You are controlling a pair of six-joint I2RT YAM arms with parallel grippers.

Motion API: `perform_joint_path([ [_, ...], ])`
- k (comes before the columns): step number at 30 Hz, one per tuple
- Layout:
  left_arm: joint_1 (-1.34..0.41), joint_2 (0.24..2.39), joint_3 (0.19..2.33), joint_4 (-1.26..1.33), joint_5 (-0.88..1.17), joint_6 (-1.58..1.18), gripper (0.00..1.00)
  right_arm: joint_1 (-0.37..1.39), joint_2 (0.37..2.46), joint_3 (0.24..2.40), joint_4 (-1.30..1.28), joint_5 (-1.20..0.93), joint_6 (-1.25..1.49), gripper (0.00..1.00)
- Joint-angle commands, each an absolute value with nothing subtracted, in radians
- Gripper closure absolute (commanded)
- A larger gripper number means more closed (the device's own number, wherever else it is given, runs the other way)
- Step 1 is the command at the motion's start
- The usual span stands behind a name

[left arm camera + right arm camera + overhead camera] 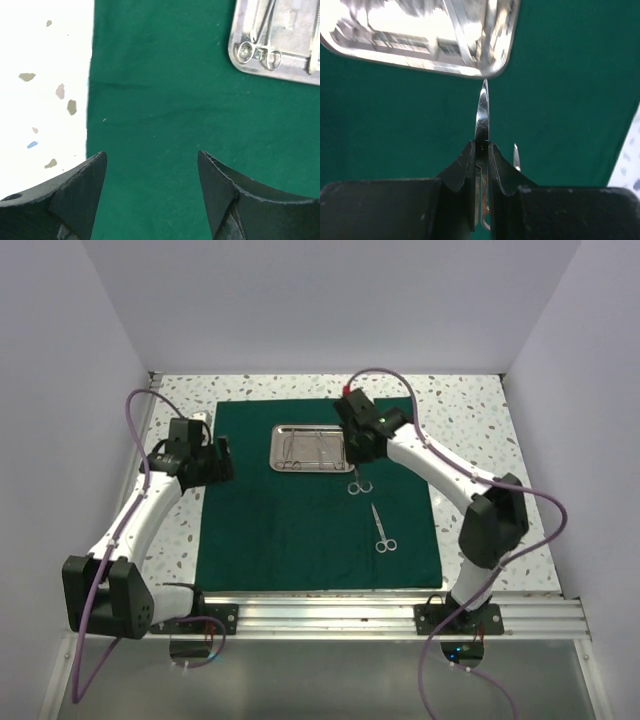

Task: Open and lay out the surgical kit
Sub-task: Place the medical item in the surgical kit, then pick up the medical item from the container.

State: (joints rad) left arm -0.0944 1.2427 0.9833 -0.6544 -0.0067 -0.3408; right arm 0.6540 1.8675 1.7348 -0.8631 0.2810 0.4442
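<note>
Cloth (pixel 290 530), dark green, lies spread flat over the middle of the bench (pixel 480 420), reaching from near the front rail almost to the far edge. Steel tray (pixel 311 426) sits on the cloth's far-centre part, a few ringed tools (pixel 300 448) inside it.

R gripper (pixel 355 452) hangs at the tray's right-front corner. In the wrist view its fingers (pixel 462 167) are pinched narrow on a pair of scissors (pixel 482 110), blade sticking out between them, tip pointing at the tray corner & just short of it. From above, the scissors' rings show just front of the gripper, toward the bench's front edge. Can't tell if the pair rests on the cloth or is off it. Another silver tip (pixel 516 155) shows just beside one finger; can't tell what it belongs to.

Second pair (pixel 383 530) lies flat on the cloth nearer the front-right corner, apart from the first, rings toward the front.

L gripper (pixel 215 462) hovers over the cloth's left edge, fingers (pixel 85 190) spread wide w/ nothing between them. L wrist view: cloth edge runs under it, bare speckled bench to one side, tray corner w/ ringed handles at the far right.
</note>
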Motion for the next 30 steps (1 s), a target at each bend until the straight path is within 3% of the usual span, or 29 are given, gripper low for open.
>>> perform_joint_path([
  [1,-0.126,1.291,0.997,-0.552,0.043,-0.382,0.23,0.644,1.754,1.464,-0.792,0.304,0.434,1.0],
  [9,-0.259,1.57,1.233,-0.545,0.005,-0.428,0.23,0.63,1.692,1.224,-0.726,0.324,0.453,1.0],
  [10,-0.264,1.595,1.262,-0.546,0.003,-0.431,0.23,0.627,1.697,1.226,-0.732,0.324,0.449,0.93],
  [11,-0.268,1.618,1.316,-0.549,0.003,-0.433,0.23,0.624,1.703,1.23,-0.735,0.328,0.443,0.68],
  [14,-0.282,1.701,1.406,-0.56,0.003,-0.433,0.24,0.624,1.697,1.256,-0.752,0.345,0.43,0.31],
  [15,-0.287,1.738,1.428,-0.564,0.003,-0.433,0.24,0.623,1.686,1.275,-0.753,0.351,0.426,0.28],
  [30,-0.417,2.129,1.813,-0.621,-0.126,-0.428,0.27,0.621,1.622,1.45,-0.88,0.327,0.416,0.24],
])
